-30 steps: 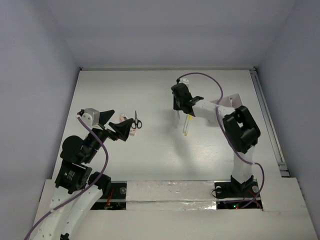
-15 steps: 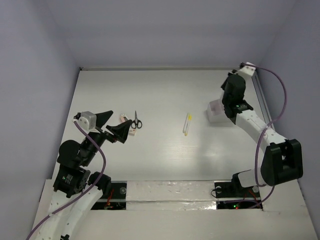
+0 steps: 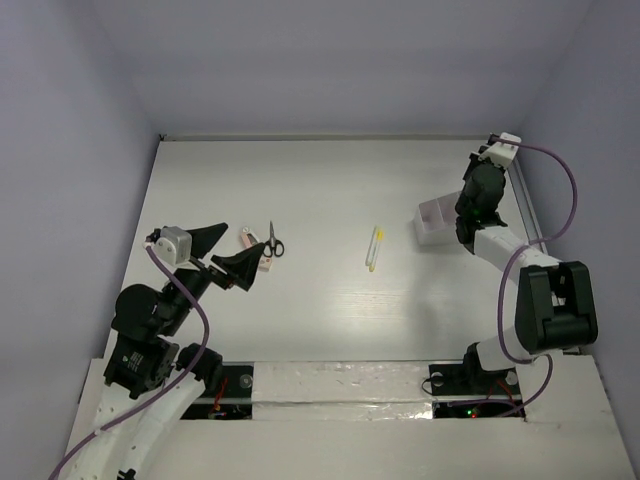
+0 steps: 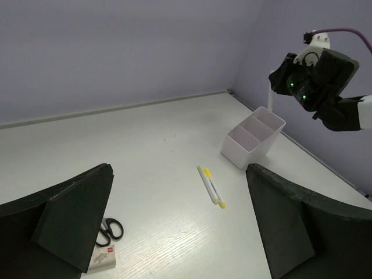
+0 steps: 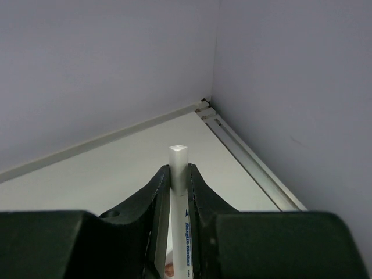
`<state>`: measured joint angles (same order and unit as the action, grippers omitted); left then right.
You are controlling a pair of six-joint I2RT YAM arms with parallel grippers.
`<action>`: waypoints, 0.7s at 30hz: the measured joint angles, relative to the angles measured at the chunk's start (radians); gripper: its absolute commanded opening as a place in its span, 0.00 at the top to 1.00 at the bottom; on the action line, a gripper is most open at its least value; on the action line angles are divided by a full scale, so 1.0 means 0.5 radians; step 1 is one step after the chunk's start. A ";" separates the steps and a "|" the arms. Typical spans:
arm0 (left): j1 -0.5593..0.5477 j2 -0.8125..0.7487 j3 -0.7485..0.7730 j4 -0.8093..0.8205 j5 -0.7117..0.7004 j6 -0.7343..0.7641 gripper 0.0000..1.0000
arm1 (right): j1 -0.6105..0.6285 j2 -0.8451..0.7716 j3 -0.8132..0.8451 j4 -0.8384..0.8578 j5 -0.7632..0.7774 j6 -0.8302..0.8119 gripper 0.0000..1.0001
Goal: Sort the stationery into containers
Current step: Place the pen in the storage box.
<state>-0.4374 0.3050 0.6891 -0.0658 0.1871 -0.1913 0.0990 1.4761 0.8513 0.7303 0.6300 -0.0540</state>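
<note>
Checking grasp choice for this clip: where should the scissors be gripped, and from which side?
Probably from straight above with the open left gripper, closing across the shut blades just beyond the black handles of the scissors: they lie flat, slimmest there.

2 pens lie near the divided box, scissors well apart.
</note>
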 measured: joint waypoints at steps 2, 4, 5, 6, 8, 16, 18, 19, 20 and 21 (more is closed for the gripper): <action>-0.007 -0.006 0.000 0.002 -0.001 0.000 0.01 | -0.002 0.054 -0.002 0.024 -0.002 -0.047 1.00; -0.012 -0.008 0.000 0.001 -0.003 0.001 0.01 | -0.002 0.093 -0.005 0.037 -0.001 -0.078 1.00; -0.012 -0.008 0.000 0.001 -0.003 0.001 0.01 | -0.002 0.109 -0.010 0.045 0.001 -0.094 1.00; -0.014 -0.008 0.000 0.001 -0.003 0.001 0.01 | -0.002 0.123 -0.013 0.056 0.003 -0.106 1.00; -0.025 -0.008 0.000 0.001 -0.005 0.001 0.01 | -0.002 0.152 -0.017 0.072 0.008 -0.126 1.00; -0.030 -0.008 0.000 0.001 -0.009 0.001 0.01 | -0.003 0.175 -0.050 0.063 0.047 -0.072 0.80; -0.030 -0.008 0.000 0.001 -0.009 0.001 0.01 | -0.003 0.174 -0.060 0.039 0.048 -0.034 0.71; -0.030 -0.008 0.000 0.001 -0.009 0.001 0.01 | -0.003 0.171 -0.064 0.019 0.049 -0.017 0.67; -0.030 -0.008 0.000 0.001 -0.008 0.001 0.01 | -0.003 0.166 -0.068 0.002 0.050 0.003 0.61; -0.030 -0.008 0.000 0.001 -0.008 0.001 0.01 | -0.003 0.156 -0.071 -0.021 0.049 0.019 0.59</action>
<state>-0.4522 0.3012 0.6891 -0.0654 0.1829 -0.1909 0.0975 1.5539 0.8158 0.7200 0.6544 -0.0444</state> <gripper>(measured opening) 0.989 0.349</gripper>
